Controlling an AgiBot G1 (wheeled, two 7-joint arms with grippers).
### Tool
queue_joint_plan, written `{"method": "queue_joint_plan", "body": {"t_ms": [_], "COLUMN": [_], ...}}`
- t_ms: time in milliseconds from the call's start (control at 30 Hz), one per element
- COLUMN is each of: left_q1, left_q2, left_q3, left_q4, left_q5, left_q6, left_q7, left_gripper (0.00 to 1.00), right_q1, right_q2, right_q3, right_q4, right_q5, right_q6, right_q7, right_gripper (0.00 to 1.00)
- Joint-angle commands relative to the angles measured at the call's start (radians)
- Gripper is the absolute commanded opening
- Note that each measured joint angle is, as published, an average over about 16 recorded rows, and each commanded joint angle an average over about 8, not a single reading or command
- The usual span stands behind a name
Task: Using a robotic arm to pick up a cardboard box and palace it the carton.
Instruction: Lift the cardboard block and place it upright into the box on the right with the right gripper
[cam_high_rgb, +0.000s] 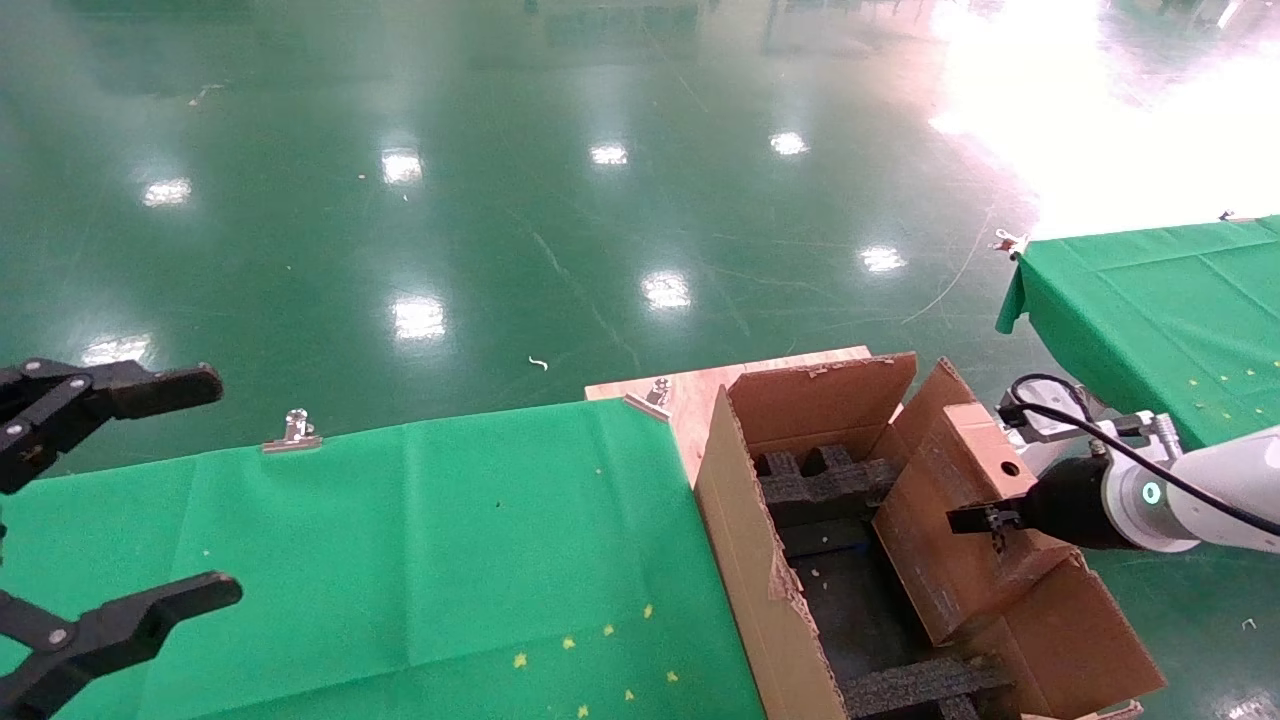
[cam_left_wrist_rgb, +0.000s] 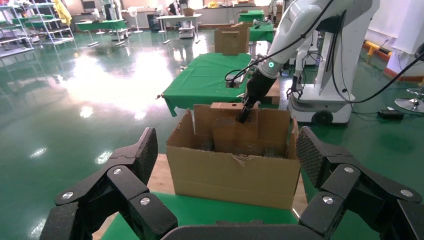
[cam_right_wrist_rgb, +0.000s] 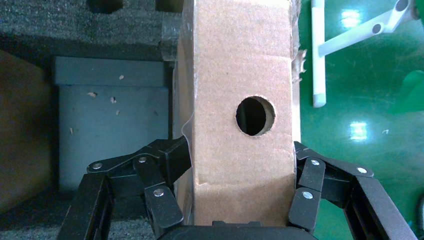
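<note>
**Box held over the carton, still to be lowered in**

The carton (cam_high_rgb: 760, 560) sits open at the end of the green-covered table (cam_high_rgb: 400, 560), ragged flaps spread, with black foam inserts (cam_high_rgb: 820, 480) lining the inside. From where I stand, the carrying step looks done and the placing step is in hand: the right arm (cam_high_rgb: 1220, 490) reaches in from the side, and its gripper (cam_right_wrist_rgb: 235, 200) has the cardboard box (cam_high_rgb: 960, 520) clamped across its narrow end, one finger (cam_right_wrist_rgb: 165, 170) pressed to each broad side. The box stands tilted on edge over the right part of the carton, its lower end already below the flap line, its holed face (cam_right_wrist_rgb: 255, 116) turned up toward the wrist.

I would judge the next move to be a steady lowering until the box rests in the slot between the foam pieces, then a parting of the fingers. The box needs to stay lined up with that gap; a snag on the torn flap beside it could twist it in the grip.

The left gripper (cam_high_rgb: 100, 520) hangs parked over the table's near left part, fingers spread wide, holding nothing.
</note>
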Motion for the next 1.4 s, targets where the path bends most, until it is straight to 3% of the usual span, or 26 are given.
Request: {"method": "queue_joint_plan", "body": {"t_ms": [33,767,1267,1333,1400], "left_q1": [0.0,0.0,0.0,0.0,0.0], "left_q2": [0.0,0.0,0.0,0.0,0.0], "left_q3": [0.0,0.0,0.0,0.0,0.0], "left_q4": [0.0,0.0,0.0,0.0,0.0], "left_q5": [0.0,0.0,0.0,0.0,0.0], "left_q6": [0.0,0.0,0.0,0.0,0.0], "left_q7": [0.0,0.0,0.0,0.0,0.0], "left_gripper": [1.0,1.0,1.0,1.0,1.0], "right_q1": [0.011,-0.14,-0.232,-0.239,-0.245], "right_q2": [-0.002,-0.093,-0.167,-0.174,-0.181], "right_q3": [0.003,-0.031,-0.031,-0.03,-0.029], "right_q4": [0.005,-0.058,-0.184,-0.197,-0.208], "right_q5": [-0.018,-0.024,0.118,0.134,0.148], "right_q6": [-0.013,0.056,0.102,0.104,0.106], "right_q7": [0.015,0.097,0.012,-0.003,-0.017], "right_gripper": [0.0,0.0,0.0,0.06,0.31]}}
